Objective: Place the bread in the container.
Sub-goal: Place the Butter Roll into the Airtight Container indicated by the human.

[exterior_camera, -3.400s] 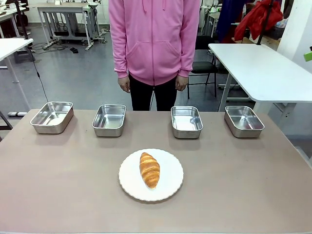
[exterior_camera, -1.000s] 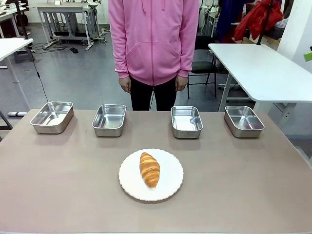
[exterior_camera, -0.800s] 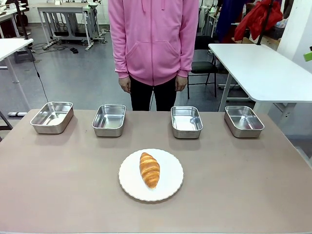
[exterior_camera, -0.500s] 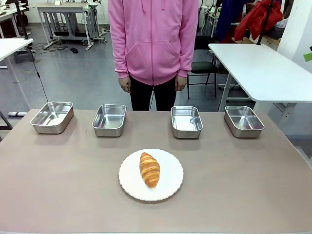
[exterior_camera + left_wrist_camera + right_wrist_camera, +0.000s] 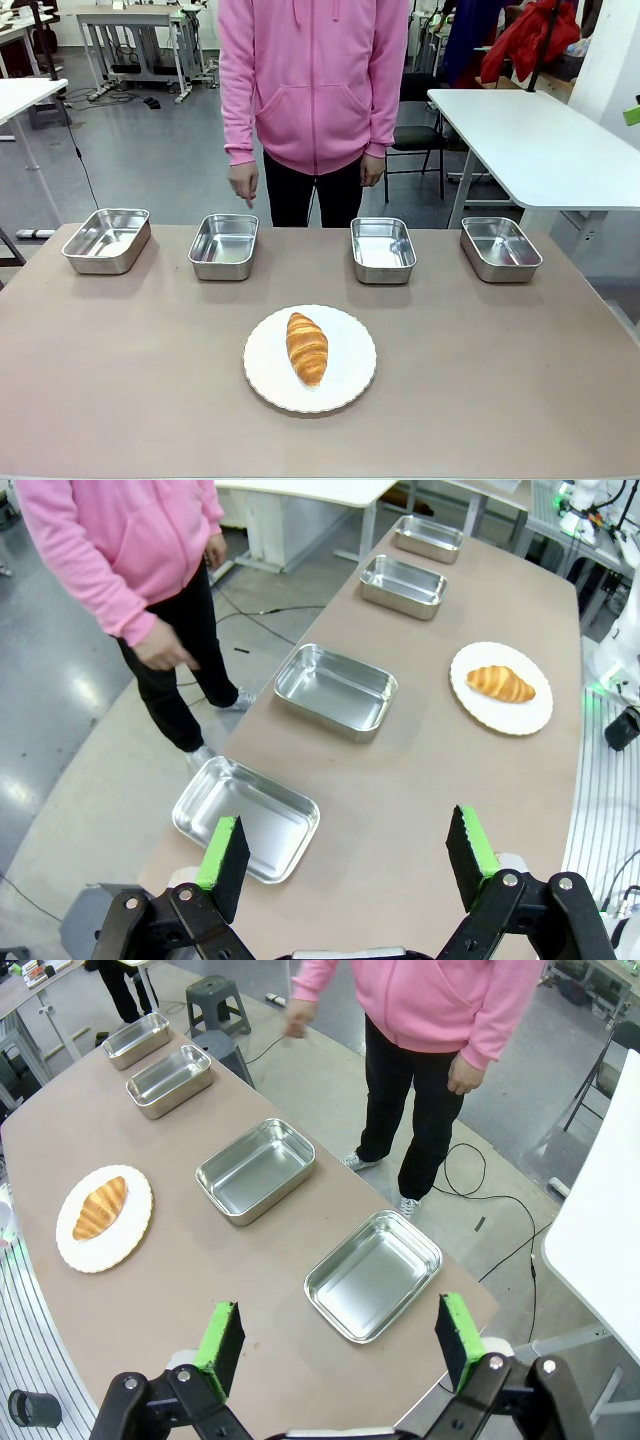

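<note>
The bread (image 5: pixel 307 348), a golden-brown croissant, lies on a round white plate (image 5: pixel 352 385) at the table's near middle. Several steel containers stand in a row along the far edge; the second from the left (image 5: pixel 224 246) has the person's hand (image 5: pixel 243 185) lifted just behind it, a finger pointing down. In the left wrist view my left gripper (image 5: pixel 347 852) hangs open high above the table's end, over the nearest container (image 5: pixel 245 818), with the bread (image 5: pixel 500 683) far off. My right gripper (image 5: pixel 340 1342) is open too, above the opposite end's container (image 5: pixel 373 1275).
The person in a pink hoodie (image 5: pixel 315 80) stands at the far side, the other hand (image 5: pixel 372 172) at their side. A white table (image 5: pixel 540 140) stands behind at the right. Bare tabletop (image 5: pixel 120 370) lies on both sides of the plate.
The person's hand on the picture's left has risen from their side and moved toward the second container from the left. The bread, plate and containers have not moved.
</note>
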`<move>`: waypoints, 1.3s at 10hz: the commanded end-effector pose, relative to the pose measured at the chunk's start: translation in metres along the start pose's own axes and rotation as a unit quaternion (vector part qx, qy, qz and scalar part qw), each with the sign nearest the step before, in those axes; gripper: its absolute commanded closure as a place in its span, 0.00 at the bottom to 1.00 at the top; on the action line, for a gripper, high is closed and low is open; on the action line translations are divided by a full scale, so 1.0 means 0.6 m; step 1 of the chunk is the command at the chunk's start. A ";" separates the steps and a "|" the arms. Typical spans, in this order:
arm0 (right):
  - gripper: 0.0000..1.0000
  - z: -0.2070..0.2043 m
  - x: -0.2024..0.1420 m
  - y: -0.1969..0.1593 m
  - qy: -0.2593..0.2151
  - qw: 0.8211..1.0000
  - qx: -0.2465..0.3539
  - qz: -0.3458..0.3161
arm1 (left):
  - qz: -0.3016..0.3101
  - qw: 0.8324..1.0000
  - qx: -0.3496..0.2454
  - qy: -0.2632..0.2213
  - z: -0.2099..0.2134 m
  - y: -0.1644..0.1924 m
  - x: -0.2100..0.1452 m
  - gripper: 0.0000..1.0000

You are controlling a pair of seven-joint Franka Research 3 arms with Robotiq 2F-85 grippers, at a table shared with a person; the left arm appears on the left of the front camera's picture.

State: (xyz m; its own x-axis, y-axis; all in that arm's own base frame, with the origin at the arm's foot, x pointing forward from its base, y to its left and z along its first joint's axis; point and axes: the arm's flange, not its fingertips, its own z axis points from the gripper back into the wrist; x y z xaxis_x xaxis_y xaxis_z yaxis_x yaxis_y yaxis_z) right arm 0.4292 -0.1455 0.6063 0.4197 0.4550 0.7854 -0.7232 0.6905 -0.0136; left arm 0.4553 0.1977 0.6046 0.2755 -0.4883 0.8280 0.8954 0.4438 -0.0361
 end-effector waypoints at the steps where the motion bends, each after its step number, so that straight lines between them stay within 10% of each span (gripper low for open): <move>1: 0.00 0.000 0.002 0.001 -0.001 1.000 0.000 0.001 | -0.002 1.000 0.001 -0.001 0.002 -0.002 0.001 0.00; 13: 0.00 0.000 0.002 0.001 -0.001 1.000 0.000 0.001 | -0.002 1.000 0.001 -0.001 0.002 -0.002 0.001 0.00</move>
State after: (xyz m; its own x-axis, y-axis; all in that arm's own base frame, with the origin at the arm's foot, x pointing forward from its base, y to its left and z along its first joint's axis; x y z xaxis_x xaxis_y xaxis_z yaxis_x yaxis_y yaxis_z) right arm 0.4292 -0.1455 0.6063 0.4197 0.4550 0.7854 -0.7231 0.6906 -0.0136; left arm 0.4553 0.1977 0.6046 0.2755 -0.4883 0.8280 0.8954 0.4438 -0.0361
